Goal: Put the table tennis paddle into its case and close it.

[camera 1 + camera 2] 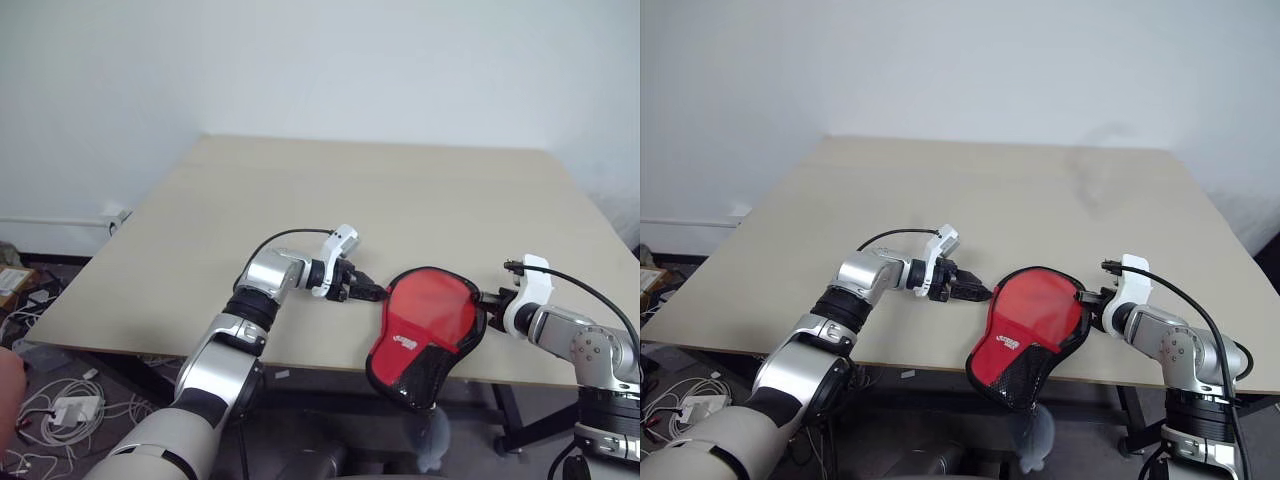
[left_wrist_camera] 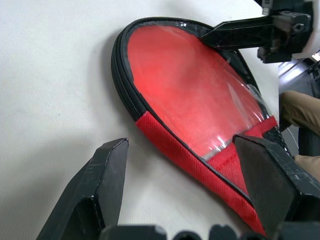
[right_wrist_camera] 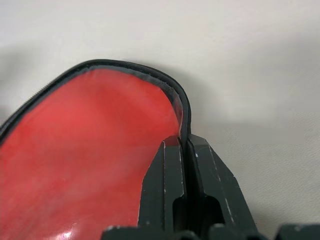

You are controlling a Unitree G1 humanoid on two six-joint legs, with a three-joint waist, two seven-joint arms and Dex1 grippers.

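Note:
The red case [image 1: 430, 315] lies at the table's front edge, and its black mesh narrow end hangs over the edge. Inside its black zipper rim, a glossy red round face [image 2: 190, 90] shows under a clear film. I cannot tell whether that face is the table tennis paddle; no handle shows. My right gripper [image 3: 184, 145] is shut on the zipper rim at the case's right side. My left gripper [image 1: 372, 292] stands open at the case's left side, its fingers [image 2: 107, 170] straddling the rim near the red fabric band.
The beige table [image 1: 300, 200] stretches bare toward the white wall. Cables and a power strip [image 1: 60, 405] lie on the floor at the left. A grey-white fuzzy thing [image 1: 432, 440] hangs below the front edge. A person's trouser leg [image 2: 300, 107] is beside the table.

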